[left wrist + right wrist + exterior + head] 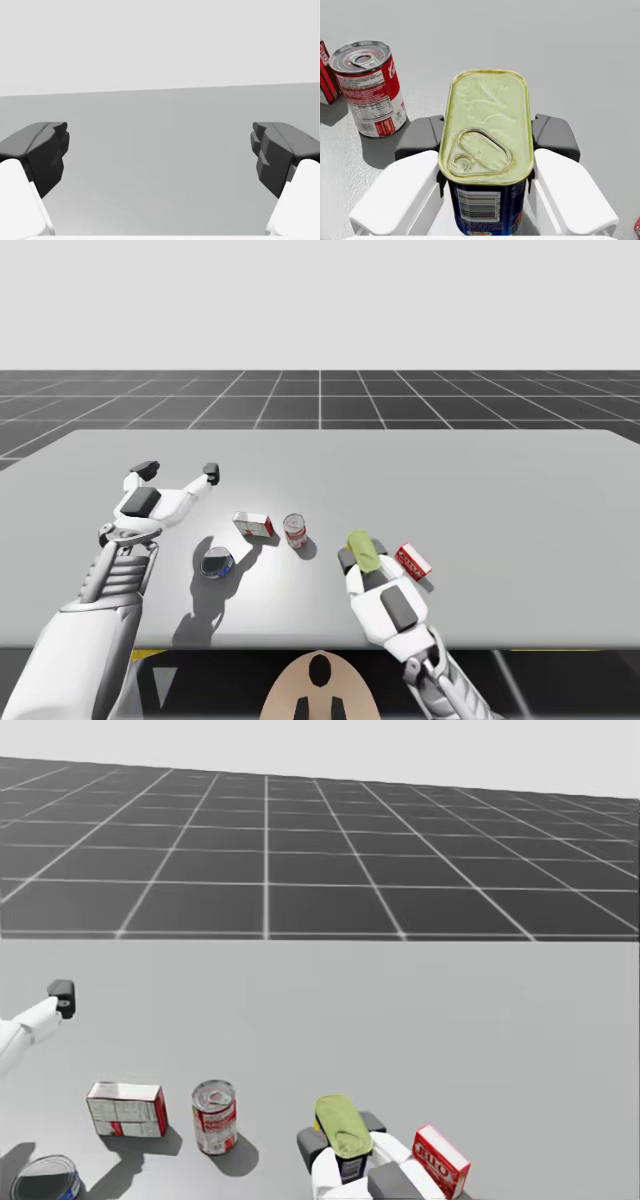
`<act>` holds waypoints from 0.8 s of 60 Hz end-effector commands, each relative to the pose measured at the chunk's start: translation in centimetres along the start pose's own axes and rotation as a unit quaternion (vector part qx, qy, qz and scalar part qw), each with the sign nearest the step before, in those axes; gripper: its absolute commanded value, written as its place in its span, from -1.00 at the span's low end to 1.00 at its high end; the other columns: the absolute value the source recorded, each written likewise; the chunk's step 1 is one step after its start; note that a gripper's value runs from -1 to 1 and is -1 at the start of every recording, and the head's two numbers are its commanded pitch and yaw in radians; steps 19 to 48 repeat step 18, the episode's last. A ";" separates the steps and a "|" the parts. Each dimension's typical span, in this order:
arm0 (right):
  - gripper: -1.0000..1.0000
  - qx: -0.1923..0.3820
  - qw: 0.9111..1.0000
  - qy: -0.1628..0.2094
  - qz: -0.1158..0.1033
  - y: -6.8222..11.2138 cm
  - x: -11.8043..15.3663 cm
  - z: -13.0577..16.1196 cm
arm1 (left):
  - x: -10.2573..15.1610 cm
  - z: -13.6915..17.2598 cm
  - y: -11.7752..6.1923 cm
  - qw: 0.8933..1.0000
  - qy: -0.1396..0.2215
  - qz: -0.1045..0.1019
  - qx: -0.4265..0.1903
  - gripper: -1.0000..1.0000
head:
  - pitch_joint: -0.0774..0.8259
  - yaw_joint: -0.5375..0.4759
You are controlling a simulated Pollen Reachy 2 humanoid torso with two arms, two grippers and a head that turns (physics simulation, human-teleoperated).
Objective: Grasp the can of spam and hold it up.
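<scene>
Nearest to me, my right jaws are closed on the oblong blue can point(487, 150), the one the task names. One dark pad presses on each long side, just under its pale gold lid with the pull ring. The can stands upright between them. I cannot tell whether its bottom is on the desk point(500, 470) or already above it, because my hand hides it.

Just beside this hand, on the outer side, lies a small red box point(414, 562). On the inner side, a little further away, stands a round red-and-white can point(367, 87). Beyond it are a white-and-red box point(254, 525) and a low blue tin point(217, 563). Furthest away, my left jaws are wide open over bare desk with nothing between them.

I judge the main risk to be slipping. The pads hold smooth metal high on the can, so a quick lift could let it slide down or tip forward. Moving the hand sideways could also push the red box, because it lies so close.
</scene>
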 end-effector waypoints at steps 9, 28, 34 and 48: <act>1.00 0.000 0.990 -0.137 0.028 0.4 10.5 2.2 | 0.3 0.1 0.1 1.000 -0.001 0.002 0.004 -1.00 | -0.12 -0.18; 1.00 -0.029 0.977 -0.200 0.064 -0.4 14.8 3.2 | 0.4 0.1 0.2 1.000 -0.002 0.004 0.006 -1.00 | -0.18 -0.19; 1.00 -0.029 0.977 -0.200 0.064 -0.4 14.8 3.2 | 0.4 0.1 0.2 1.000 -0.002 0.004 0.006 -1.00 | -0.18 -0.19; 1.00 -0.029 0.977 -0.200 0.064 -0.4 14.8 3.2 | 0.4 0.1 0.2 1.000 -0.002 0.004 0.006 -1.00 | -0.18 -0.19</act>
